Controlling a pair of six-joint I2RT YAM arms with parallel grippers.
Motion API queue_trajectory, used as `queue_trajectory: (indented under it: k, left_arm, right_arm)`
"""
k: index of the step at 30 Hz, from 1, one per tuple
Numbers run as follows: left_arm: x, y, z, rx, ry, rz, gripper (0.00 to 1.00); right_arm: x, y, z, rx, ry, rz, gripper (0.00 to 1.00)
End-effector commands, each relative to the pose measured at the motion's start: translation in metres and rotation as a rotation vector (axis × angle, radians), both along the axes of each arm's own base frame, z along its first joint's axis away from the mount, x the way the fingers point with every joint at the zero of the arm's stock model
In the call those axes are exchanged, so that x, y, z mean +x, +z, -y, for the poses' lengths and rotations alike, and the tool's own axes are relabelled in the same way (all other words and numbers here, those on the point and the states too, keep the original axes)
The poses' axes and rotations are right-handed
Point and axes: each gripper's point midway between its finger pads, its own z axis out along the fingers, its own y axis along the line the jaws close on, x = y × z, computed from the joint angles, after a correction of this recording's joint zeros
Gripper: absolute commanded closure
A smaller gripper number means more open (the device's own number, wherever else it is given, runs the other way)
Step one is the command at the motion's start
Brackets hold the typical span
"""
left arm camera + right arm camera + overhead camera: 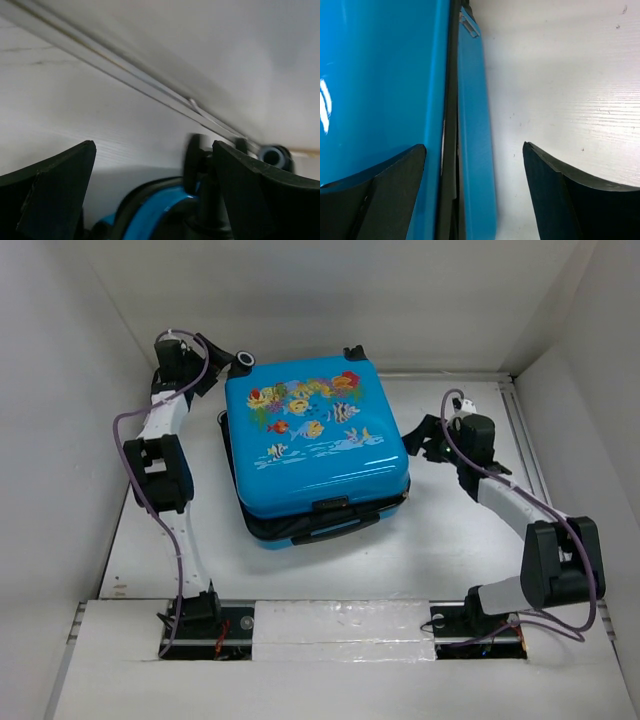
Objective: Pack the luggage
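The luggage (315, 445) lies flat mid-table, a bright blue shell with a fish print. Its lid is down, with a dark seam showing along the front. My left gripper (224, 364) hovers at the case's far left corner, jaws wide. In the left wrist view the left gripper (154, 146) frames the blue rim (150, 212) and a black wheel (194, 162) without pinching either. My right gripper (418, 440) is at the case's right side. In the right wrist view the right gripper (474, 145) stands open astride the lower shell edge (475, 150) and the seam.
White walls close in the table at the back and both sides. A metal rail (150, 90) runs along the foot of the back wall. Another black wheel (243, 361) sticks out at the case's far left corner. A taped strip (340, 625) joins the arm bases.
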Motion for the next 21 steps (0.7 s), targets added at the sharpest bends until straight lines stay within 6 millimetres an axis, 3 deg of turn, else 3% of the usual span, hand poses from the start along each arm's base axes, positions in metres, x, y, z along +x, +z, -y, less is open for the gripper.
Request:
queue_trajectory:
  k: [1,4,5,6,8,11,16,17,20,21]
  left_arm:
    - [0.0,0.064,0.034,-0.059,-0.199,0.212,0.0]
    - [-0.003,0.054,0.046,-0.157,-0.253,0.234,0.0]
    - [-0.002,0.063,0.048,-0.17,-0.261,0.266,0.0]
    - [-0.003,0.054,0.049,-0.19,-0.256,0.256,0.0]
    - [-0.008,0.063,0.056,-0.246,-0.292,0.3,0.0]
    - [-0.009,0.042,0.066,-0.288,-0.316,0.273,0.0]
    - [-0.004,0.031,0.073,-0.338,-0.326,0.26,0.0]
    - [-0.005,0.026,0.072,-0.352,-0.313,0.256,0.04]
    - [-0.01,0.041,0.073,-0.391,-0.306,0.3,0.3]
    - [-0.013,0.056,0.073,-0.39,-0.312,0.334,0.37]
  right_arm:
    - [-0.009,0.018,0.005,0.011,-0.004,0.065,0.16]
    - [-0.018,0.01,0.01,0.01,-0.013,0.051,0.12]
    - [-0.019,0.01,0.008,0.013,-0.003,0.05,0.12]
    - [-0.022,0.005,0.008,0.012,-0.003,0.038,0.12]
    - [-0.025,0.001,0.007,0.008,0.01,0.031,0.12]
    - [-0.026,-0.004,0.002,0.01,0.027,0.017,0.12]
    - [-0.025,-0.004,0.001,0.006,0.039,0.021,0.12]
    - [-0.026,0.0,-0.002,0.007,0.048,0.03,0.12]
    - [-0.026,0.0,-0.002,0.007,0.048,0.03,0.12]
    - [-0.026,-0.004,-0.003,0.006,0.048,0.019,0.12]
